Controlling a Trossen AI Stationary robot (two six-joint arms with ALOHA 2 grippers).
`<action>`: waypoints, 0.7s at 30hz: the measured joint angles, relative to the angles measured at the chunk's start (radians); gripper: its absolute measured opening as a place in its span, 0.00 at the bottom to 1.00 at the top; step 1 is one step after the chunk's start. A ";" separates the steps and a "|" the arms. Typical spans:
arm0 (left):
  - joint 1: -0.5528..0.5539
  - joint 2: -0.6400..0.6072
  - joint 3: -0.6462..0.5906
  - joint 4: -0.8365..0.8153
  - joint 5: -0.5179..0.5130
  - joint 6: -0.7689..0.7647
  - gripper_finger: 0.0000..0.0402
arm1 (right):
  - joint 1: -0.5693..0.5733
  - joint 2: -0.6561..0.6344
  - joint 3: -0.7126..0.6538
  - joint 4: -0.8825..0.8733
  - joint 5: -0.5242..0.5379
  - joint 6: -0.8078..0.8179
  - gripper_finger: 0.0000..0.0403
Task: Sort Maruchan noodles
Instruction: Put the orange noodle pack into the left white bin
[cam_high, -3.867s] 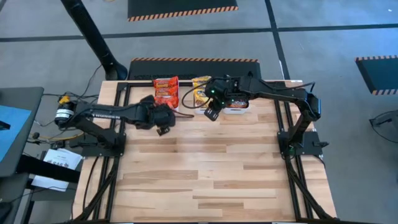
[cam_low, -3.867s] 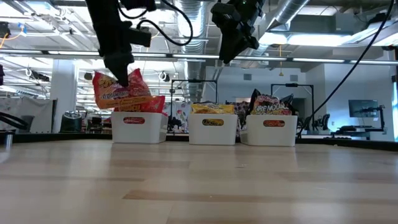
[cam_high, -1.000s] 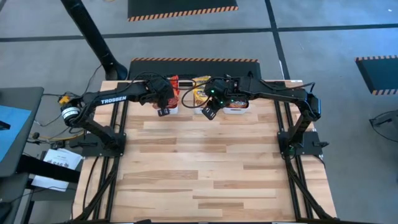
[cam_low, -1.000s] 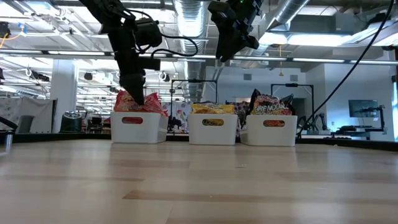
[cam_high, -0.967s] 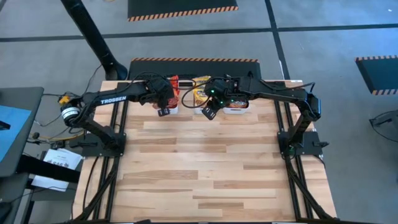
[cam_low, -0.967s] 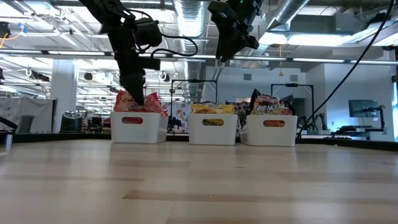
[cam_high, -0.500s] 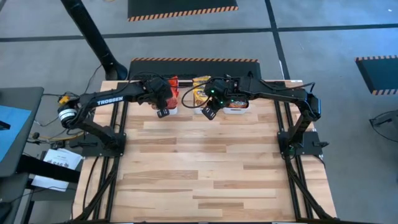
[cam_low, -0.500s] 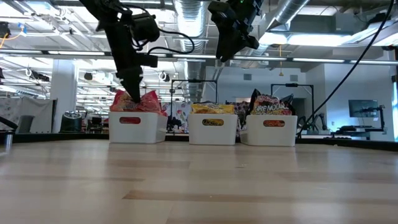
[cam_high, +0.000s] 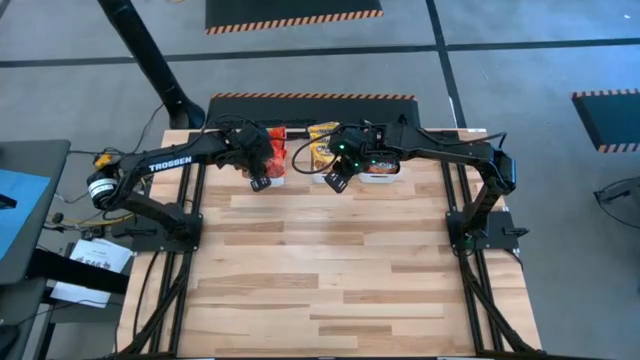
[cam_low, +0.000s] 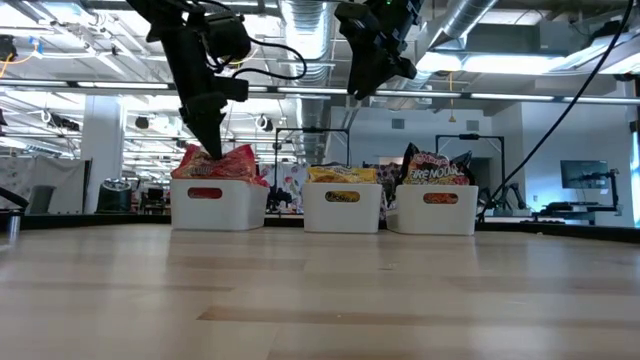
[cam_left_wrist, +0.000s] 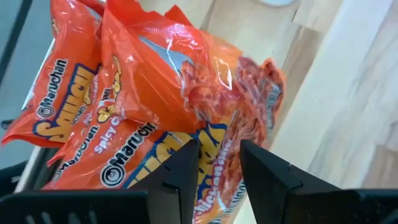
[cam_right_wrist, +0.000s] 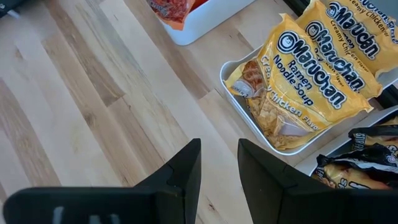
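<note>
Along the table's far edge, from above: left gripper (cam_high: 260, 181) at the left white plastic tray (cam_high: 272, 179) of red crinkly ramen packets (cam_high: 276, 133); right gripper (cam_high: 339, 183) near the middle tray. Low view: three trays in a row, red (cam_low: 228, 160), yellow (cam_low: 342, 174), dark packets (cam_low: 436, 166). Left wrist: fingers (cam_left_wrist: 184, 172) parted, touching a red pkt (cam_left_wrist: 168, 118). Right wrist: fingers (cam_right_wrist: 180, 169) apart, empty, over wood; yellow packets (cam_right_wrist: 307, 87) in their tray.

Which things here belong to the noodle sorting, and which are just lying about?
Job:
red Maruchan packets
yellow Maruchan packets
dark packets
three white bins
left claw

Lying about:
papers left of the table
cables
</note>
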 joint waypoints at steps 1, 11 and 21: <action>0.000 -0.002 0.000 0.002 0.012 -0.011 0.26 | 0.000 0.000 0.000 0.000 0.000 0.000 0.33; -0.001 -0.002 0.001 0.007 0.070 -0.087 0.26 | 0.000 0.000 0.000 -0.003 0.000 0.000 0.33; 0.002 -0.002 0.132 -0.084 0.043 -0.059 0.26 | 0.000 0.000 0.000 -0.002 0.000 0.000 0.33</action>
